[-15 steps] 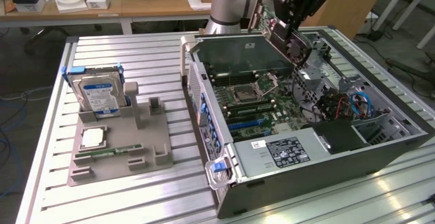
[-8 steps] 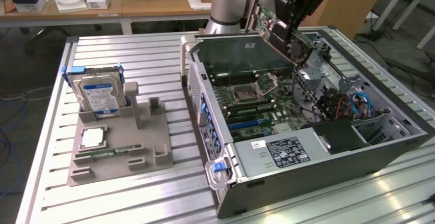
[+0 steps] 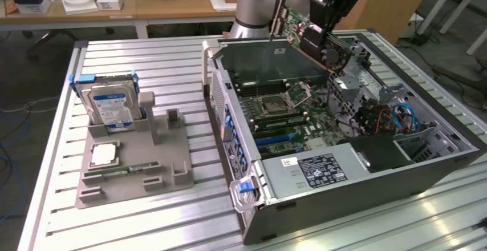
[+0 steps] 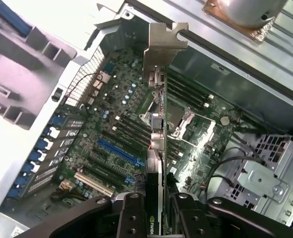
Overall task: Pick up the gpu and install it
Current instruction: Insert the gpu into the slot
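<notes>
- The claw (image 3: 331, 11) is in the upper middle of the exterior view, above the far end of the open computer case (image 3: 426, 165).
- It is clamped on the gpu (image 3: 308, 34). The card hangs tilted over the case's rear wall, clear of the motherboard (image 3: 281, 114) below it.
- In the wrist view the claw (image 4: 158, 212) has one of its black fingers (image 4: 131, 215) on each flat side of the gpu (image 4: 156, 129), which is seen edge-on.
- The card's silvery end bracket (image 4: 163, 44) points away from the claw, towards the case wall.
- Beyond the held card the wrist view shows the motherboard (image 4: 111, 134) with a blue expansion slot (image 4: 117, 151) and a white slot (image 4: 94, 183). The card is not seated in either.
- The case lies on its side on the slotted metal desk (image 3: 152, 222), filling the exterior view's right. Its grey power supply (image 3: 312, 168) is at the lower middle and the processor socket (image 3: 275, 104) is near the centre.
- On the exterior view's left stands a grey parts holder (image 3: 171, 165), well apart from the claw.
- The holder carries an upright hard drive (image 3: 110, 105) with a blue label, a square processor (image 3: 102, 154) lying flat, and a slim green memory stick (image 3: 122, 172).
- The arm's pale base (image 3: 255, 0) rises at the top of the exterior view, just behind the case.
</notes>
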`<state>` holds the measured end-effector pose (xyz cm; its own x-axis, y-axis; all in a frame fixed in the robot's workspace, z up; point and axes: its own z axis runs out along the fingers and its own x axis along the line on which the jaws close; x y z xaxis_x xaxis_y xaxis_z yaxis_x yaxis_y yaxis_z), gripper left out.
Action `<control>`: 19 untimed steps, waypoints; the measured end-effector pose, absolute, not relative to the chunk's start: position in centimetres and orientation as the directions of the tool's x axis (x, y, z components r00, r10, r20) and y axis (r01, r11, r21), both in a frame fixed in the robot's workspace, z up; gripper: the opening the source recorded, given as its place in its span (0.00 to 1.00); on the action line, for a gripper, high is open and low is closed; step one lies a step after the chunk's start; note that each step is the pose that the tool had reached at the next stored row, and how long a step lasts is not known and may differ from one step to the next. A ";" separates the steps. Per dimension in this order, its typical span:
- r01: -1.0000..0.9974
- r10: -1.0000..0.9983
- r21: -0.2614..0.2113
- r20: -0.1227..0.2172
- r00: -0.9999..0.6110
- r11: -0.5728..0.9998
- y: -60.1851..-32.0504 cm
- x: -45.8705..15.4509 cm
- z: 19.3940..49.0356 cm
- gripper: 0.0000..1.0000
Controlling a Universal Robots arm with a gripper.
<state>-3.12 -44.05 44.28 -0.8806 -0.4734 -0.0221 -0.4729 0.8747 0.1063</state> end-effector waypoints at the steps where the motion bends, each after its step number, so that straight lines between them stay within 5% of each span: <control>1: -0.484 -0.485 0.106 -0.022 -0.874 0.869 -44.1 -3.1 44.3 0.26; 19: -0.668 -0.670 0.102 -0.019 -0.743 0.738 -44.1 -3.1 44.2 0.26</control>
